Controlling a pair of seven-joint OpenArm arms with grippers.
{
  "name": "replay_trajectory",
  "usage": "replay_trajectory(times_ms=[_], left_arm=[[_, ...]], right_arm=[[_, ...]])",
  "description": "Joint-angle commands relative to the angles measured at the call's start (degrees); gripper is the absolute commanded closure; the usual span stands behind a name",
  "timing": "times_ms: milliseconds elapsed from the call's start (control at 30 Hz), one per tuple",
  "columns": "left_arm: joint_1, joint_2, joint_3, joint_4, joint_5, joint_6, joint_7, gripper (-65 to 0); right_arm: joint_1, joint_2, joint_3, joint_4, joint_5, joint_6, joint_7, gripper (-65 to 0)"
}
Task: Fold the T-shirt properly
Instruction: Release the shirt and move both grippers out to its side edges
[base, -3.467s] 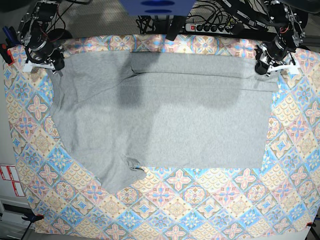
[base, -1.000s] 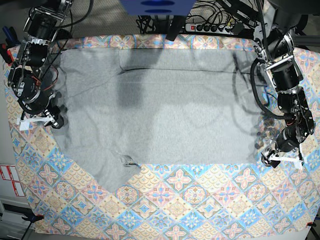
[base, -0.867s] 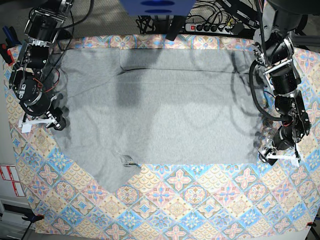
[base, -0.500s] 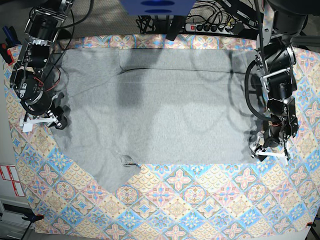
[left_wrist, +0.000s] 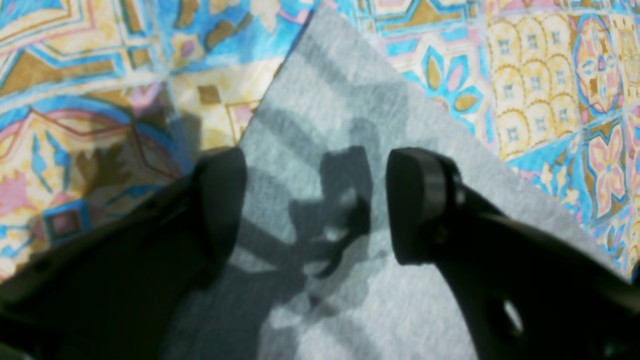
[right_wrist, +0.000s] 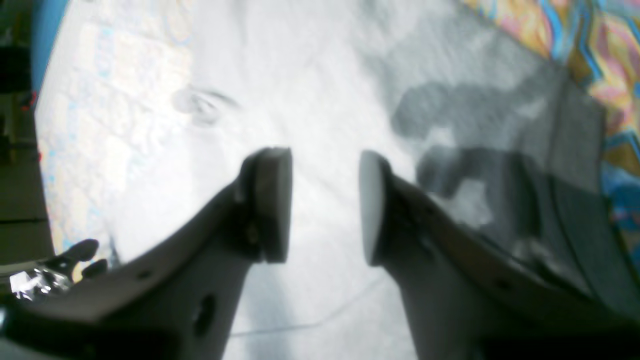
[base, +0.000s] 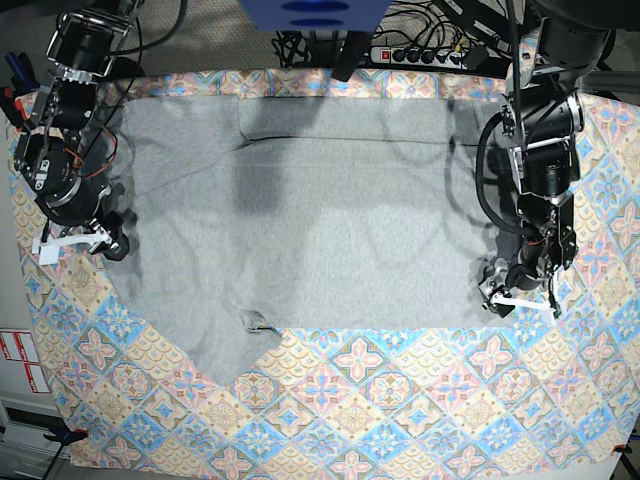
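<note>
Across the patterned tablecloth (base: 330, 410) the T-shirt (base: 320, 220) lies spread flat, grey and plain side up, reaching from the far edge of the cloth to about the middle of the table. One sleeve (base: 225, 345) trails toward the near left, with a small crumple (base: 255, 322) at the hem beside it.

On the right of the base view, the left arm is stretched forward and bent down, so that the left gripper (base: 515, 298) sits low at the near right corner of the shirt. Its wrist camera shows that corner (left_wrist: 320, 30) as a grey point running away between the two dark fingers (left_wrist: 417, 200), which stand well apart with nothing between them; whether they touch the fabric cannot be told.

On the left of the base view, the right arm hangs down along the shirt's left side, and the right gripper (base: 80, 240) is at the edge of the fabric near the sleeve. Its wrist view is overexposed, but the pale pads (right_wrist: 272, 200) are clearly separated, with bare grey fabric showing in the gap.

Tablecloth lies bare all along the near side of the table and in a strip to the right of the shirt. Cables and a power strip (base: 430, 55) sit beyond the far edge.
</note>
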Motion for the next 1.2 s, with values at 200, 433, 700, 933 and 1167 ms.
replay_trajectory(times_ms=[200, 433, 700, 933, 1167], left_arm=[[4.94, -0.77, -3.29, 15.65, 0.33, 0.54, 2.46, -43.4], [5.38, -0.77, -3.38, 13.72, 0.59, 0.62, 1.93, -43.4], [5.29, -0.77, -3.38, 6.07, 0.59, 0.62, -4.13, -43.4], [5.38, 0.64, -3.02, 6.07, 0.42, 0.62, -3.61, -43.3], [4.5, 5.12, -2.94, 6.33, 0.59, 0.45, -0.7, -43.2]], right_arm=[[0.64, 1.02, -0.05, 1.01, 0.78, 0.49, 0.71, -21.8], [0.64, 1.02, -0.05, 1.01, 0.78, 0.49, 0.71, -21.8], [0.64, 1.02, 0.31, 1.01, 0.87, 0.49, 0.71, -21.8], [0.64, 1.02, 0.13, 1.01, 0.87, 0.49, 0.71, -21.8], [0.73, 1.02, -0.05, 1.01, 0.87, 0.49, 0.71, -21.8]])
